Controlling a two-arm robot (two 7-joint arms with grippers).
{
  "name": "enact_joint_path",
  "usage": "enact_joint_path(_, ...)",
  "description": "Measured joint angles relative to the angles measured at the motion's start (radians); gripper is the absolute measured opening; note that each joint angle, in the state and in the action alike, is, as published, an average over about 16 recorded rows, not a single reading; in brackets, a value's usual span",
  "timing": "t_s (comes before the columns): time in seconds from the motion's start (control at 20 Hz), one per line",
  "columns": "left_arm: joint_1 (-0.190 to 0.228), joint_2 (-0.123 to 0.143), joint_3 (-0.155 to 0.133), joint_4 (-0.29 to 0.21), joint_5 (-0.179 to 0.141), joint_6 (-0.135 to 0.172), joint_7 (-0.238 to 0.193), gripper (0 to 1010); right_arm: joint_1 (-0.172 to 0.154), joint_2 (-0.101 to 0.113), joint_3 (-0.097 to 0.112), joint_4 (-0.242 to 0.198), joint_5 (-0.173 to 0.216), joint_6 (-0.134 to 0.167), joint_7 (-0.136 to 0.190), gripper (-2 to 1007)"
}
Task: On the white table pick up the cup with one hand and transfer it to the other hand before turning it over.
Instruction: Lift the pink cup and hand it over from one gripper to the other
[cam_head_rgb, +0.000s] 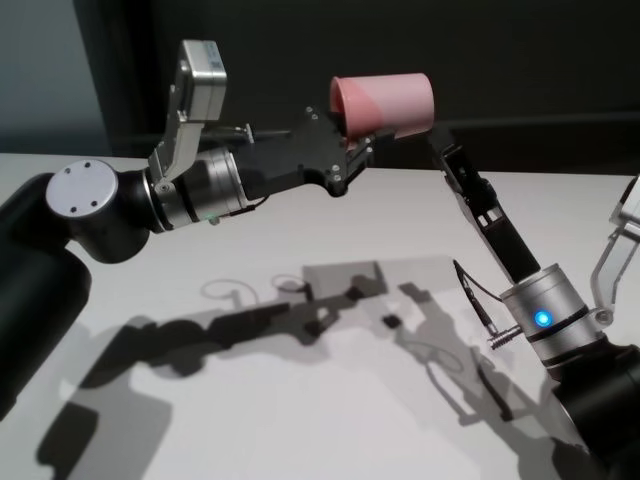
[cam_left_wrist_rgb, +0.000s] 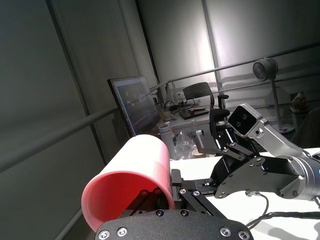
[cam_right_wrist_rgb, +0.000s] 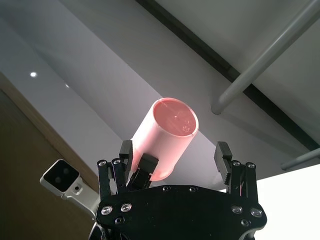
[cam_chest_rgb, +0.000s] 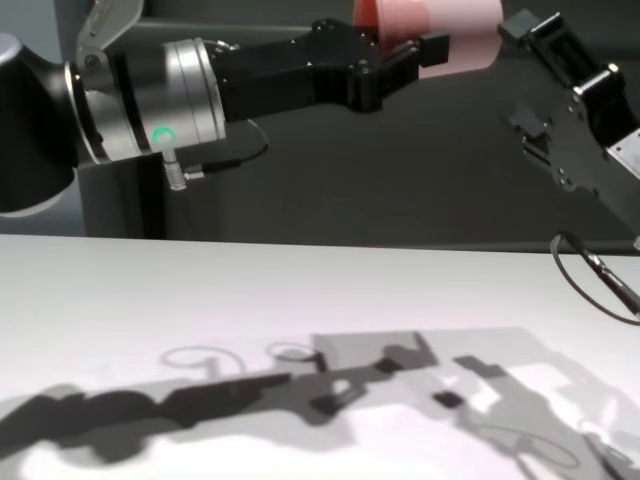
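Pink: one cup (cam_head_rgb: 385, 104) clenched in left tool (cam_head_rgb: 352, 152); right tool (cam_right_wrist_rgb: 175, 160) spread wide.

There is one small pink plastic tumbler-shaped cup (cam_head_rgb: 385, 104), one wide matte white table (cam_head_rgb: 300, 420), and two black metal robot grippers: the left gripper (cam_head_rgb: 352, 150) and the right gripper (cam_head_rgb: 447, 158).
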Motion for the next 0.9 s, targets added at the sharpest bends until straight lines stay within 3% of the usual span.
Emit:
enact_joint_path(0.5,0.0,0.0,0.0,0.0,0.0,0.0,0.0,45,0.056,-0.011,-0.004,0.068,0.071,0.004,0.042,1002)
enact_joint_path(0.9,0.0,0.0,0.0,0.0,0.0,0.0,0.0,45,0.091,-0.019,-0.021,0.11,0.103,-0.001,0.063,1002)
